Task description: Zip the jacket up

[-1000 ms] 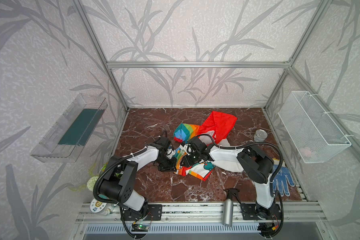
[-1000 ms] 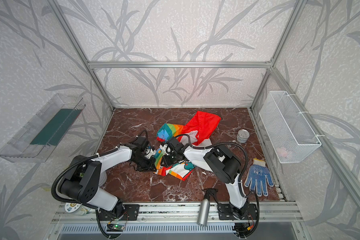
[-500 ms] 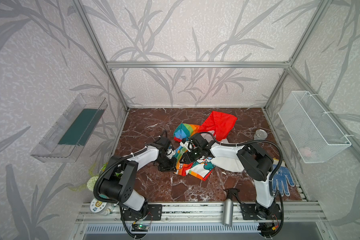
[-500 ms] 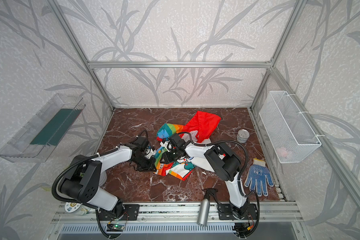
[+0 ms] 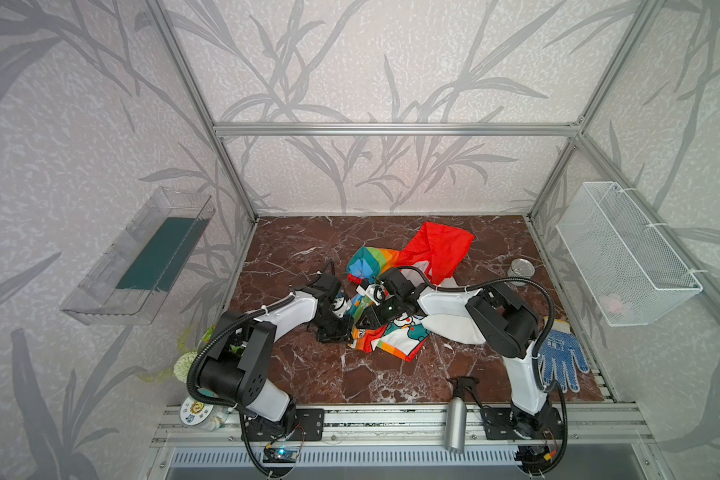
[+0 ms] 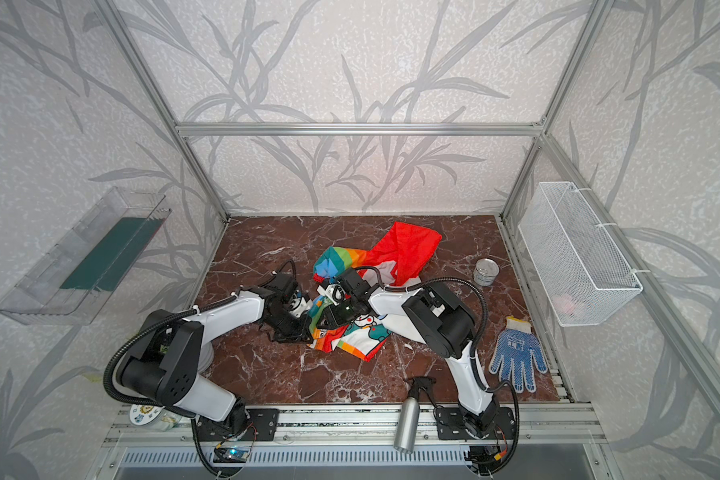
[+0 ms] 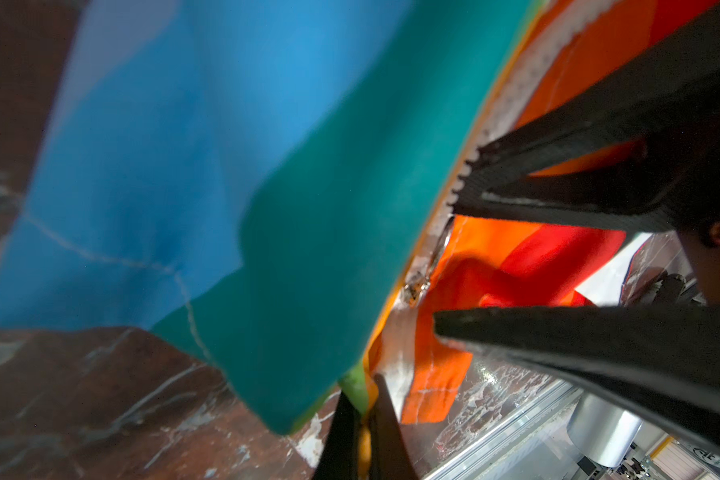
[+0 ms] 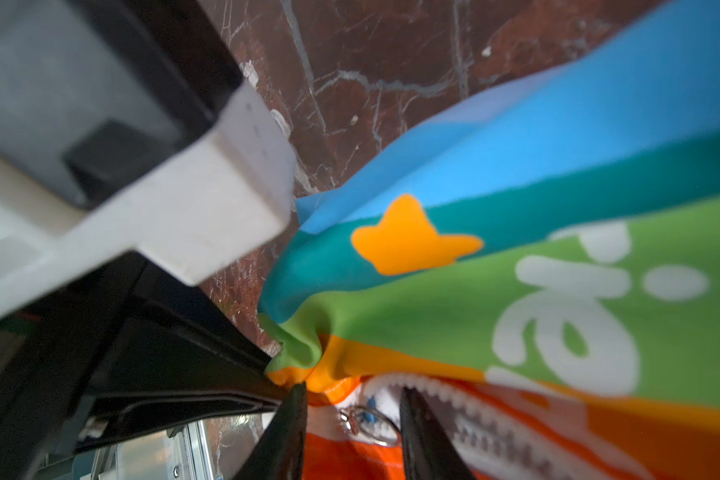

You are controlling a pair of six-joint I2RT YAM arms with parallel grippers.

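- On the jacket (image 5: pixel 433 249), white lettering (image 8: pixel 574 278) on the green stripe (image 8: pixel 433 316) is only partly seen; no word is readable.
- One jacket is crumpled at the middle of the tabletop (image 5: pixel 308 249).
- Its striped edge is pinched by the left gripper (image 7: pixel 360 395).
- The zipper ring (image 8: pixel 368 419) is straddled by the right gripper (image 8: pixel 352 390), fingers parted.
- One glove (image 5: pixel 562 361), one tin (image 5: pixel 522 268) and one bottle (image 5: pixel 456 424) are seen rightward.
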